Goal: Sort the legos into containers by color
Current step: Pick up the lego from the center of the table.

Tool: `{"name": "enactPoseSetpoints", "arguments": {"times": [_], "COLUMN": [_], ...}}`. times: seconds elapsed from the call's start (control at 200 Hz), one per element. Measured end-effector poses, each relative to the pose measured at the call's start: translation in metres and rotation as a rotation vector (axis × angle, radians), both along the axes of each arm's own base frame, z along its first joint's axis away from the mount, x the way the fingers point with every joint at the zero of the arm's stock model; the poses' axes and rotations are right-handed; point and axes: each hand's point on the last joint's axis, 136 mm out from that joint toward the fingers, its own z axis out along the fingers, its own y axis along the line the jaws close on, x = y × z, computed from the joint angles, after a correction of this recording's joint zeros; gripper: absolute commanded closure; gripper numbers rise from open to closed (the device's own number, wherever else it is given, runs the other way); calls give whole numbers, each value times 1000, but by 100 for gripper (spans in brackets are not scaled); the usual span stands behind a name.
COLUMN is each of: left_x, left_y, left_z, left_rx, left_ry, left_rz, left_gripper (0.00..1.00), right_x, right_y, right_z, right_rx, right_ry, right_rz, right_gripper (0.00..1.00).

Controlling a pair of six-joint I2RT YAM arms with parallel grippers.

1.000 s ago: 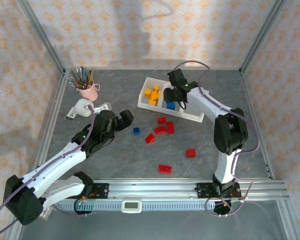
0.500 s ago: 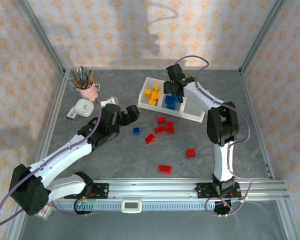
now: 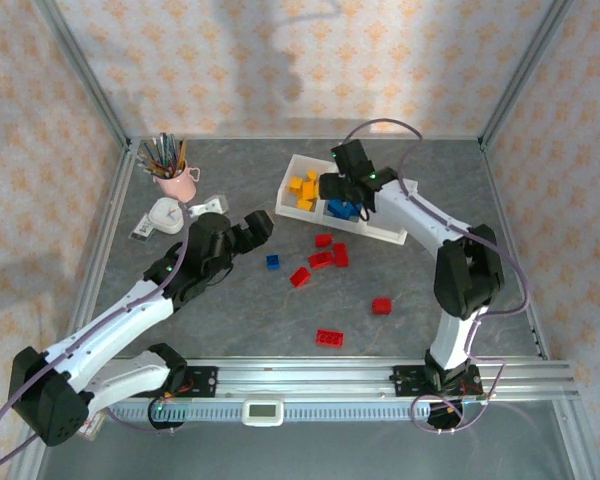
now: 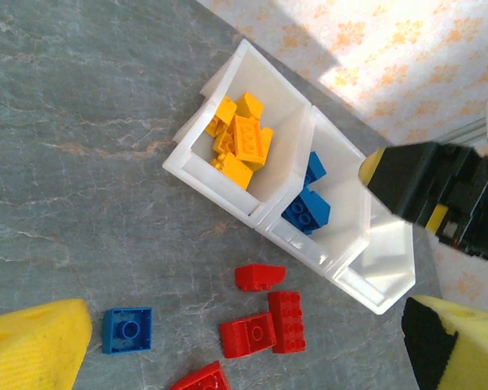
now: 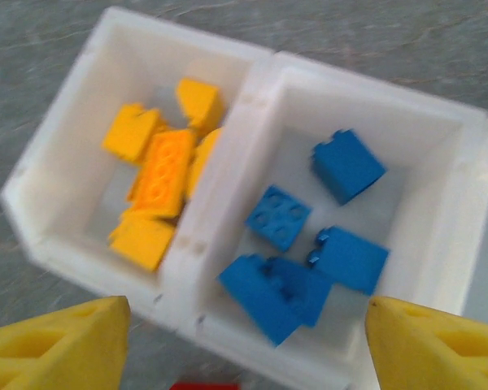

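The white three-compartment tray [image 3: 285, 196] holds yellow bricks [image 3: 305, 189] in its left cell and blue bricks [image 3: 342, 210] in the middle one. Its right cell [image 3: 385, 228] looks empty. Several red bricks [image 3: 322, 260] and one blue brick [image 3: 273, 262] lie loose on the table in front of it. My right gripper [image 3: 345, 190] hovers open over the blue cell, and the blue bricks [image 5: 309, 252] lie below its fingers [image 5: 57, 345]. My left gripper [image 3: 257, 228] is open above the loose blue brick [image 4: 128, 330] and red bricks [image 4: 259, 277], holding nothing.
A pink pencil cup [image 3: 176, 181] and a white device [image 3: 165, 214] stand at the back left. Two more red bricks [image 3: 381, 305] [image 3: 329, 338] lie nearer the front rail [image 3: 310, 375]. Patterned walls close in the table's sides.
The left gripper has crept forward toward the loose bricks. The right wrist is still over the blue cell.
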Motion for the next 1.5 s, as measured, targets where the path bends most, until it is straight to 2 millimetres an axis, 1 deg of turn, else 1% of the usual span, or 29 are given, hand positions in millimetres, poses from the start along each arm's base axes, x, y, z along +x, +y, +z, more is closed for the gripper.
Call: {"name": "enactPoseSetpoints", "arguments": {"times": [0.12, 0.345, 0.415, 0.531, 0.621, 0.726, 0.791, 0.861, 0.931, 1.011, 1.081, 1.261, 1.346, 1.502], "left_x": [-9, -31, -37, -45, -50, -56, -59, -63, -65, -67, -68, -68, -68, -68], "left_y": [13, 40, 46, 56, 62, 70, 74, 78, 82, 84, 86, 88, 88, 88], "left_z": [2, -4, -6, -10, -11, -12, -12, -13, -14, -15, -17, -17, -17, -18], "left_rx": [-3, -9, -14, -14, -16, -21, -25, -29, -29, -33, -36, -36, -35, -34], "left_ry": [-17, -15, -15, -4, 0, 0, -1, -4, -6, -7, -5, -6, -7, -5], "left_rz": [34, 114, 131, 161, 184, 207, 223, 236, 250, 260, 268, 281, 282, 282], "left_gripper": [1, 1, 1, 1, 1, 1, 1, 1, 1, 1, 1, 1, 1, 1], "right_x": [-30, -88, -102, -119, -134, -151, -158, -159, -152, -145, -138, -121, -118, -114], "right_y": [29, 82, 98, 121, 138, 152, 158, 161, 165, 169, 173, 183, 180, 176], "right_z": [-5, -32, -36, -44, -59, -85, -100, -113, -122, -125, -127, -132, -137, -144], "right_rx": [11, -13, -14, -21, -45, -96, -126, -153, -171, -177, -180, -179, -181, -180], "right_ry": [13, 69, 76, 78, 94, 127, 148, 165, 167, 162, 151, 138, 149, 168], "right_rz": [86, 255, 302, 370, 433, 500, 528, 534, 522, 502, 479, 417, 401, 368], "right_gripper": [23, 21, 21, 20, 20, 18, 18, 17, 16, 16, 19, 27, 32, 45]}}
